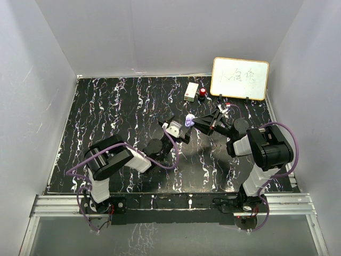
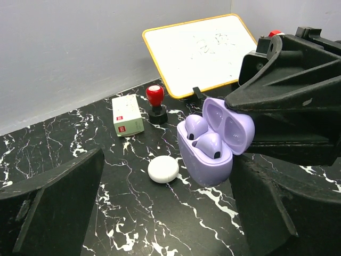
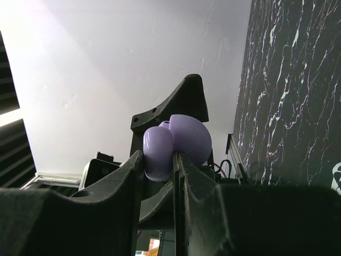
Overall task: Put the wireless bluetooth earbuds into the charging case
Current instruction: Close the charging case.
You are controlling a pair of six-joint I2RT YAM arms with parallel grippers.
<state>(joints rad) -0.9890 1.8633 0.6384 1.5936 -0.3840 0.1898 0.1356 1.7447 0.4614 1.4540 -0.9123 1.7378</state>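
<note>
Item: lilac charging case (image 2: 209,164), found open, its hinged lid tipped back. Position: above the middle of the black, white-veined worktop (image 1: 117,106), slightly towards the right edge. Contents: two lilac earbuds (image 2: 209,144), both seated in the wells of the case base, one behind the other, each marked with a small dark spot. Holding: the lid is clamped between the fingers of the right gripper (image 3: 160,159), which is clenched on it from the right side. In the right wrist view the rounded lid is seen pinched between the two black fingers. The base of the case is held well clear of the worktop. Left gripper (image 1: 178,128): released, fingers spread wide and nothing between them, set just beside the case on its left and pointed at it. Associated items: a small white round puck (image 2: 163,169) is laid flat on the worktop below the case base. A white box (image 2: 127,114) with a red label and a red-topped stamp (image 2: 155,101) on a black foot are placed side by side near the far edge, right of its middle. A yellow-framed whiteboard (image 1: 240,78) with faint writing is propped at a tilt in the far right corner. The worktop is enclosed by plain pale walls (image 1: 160,37) on three sides.
</note>
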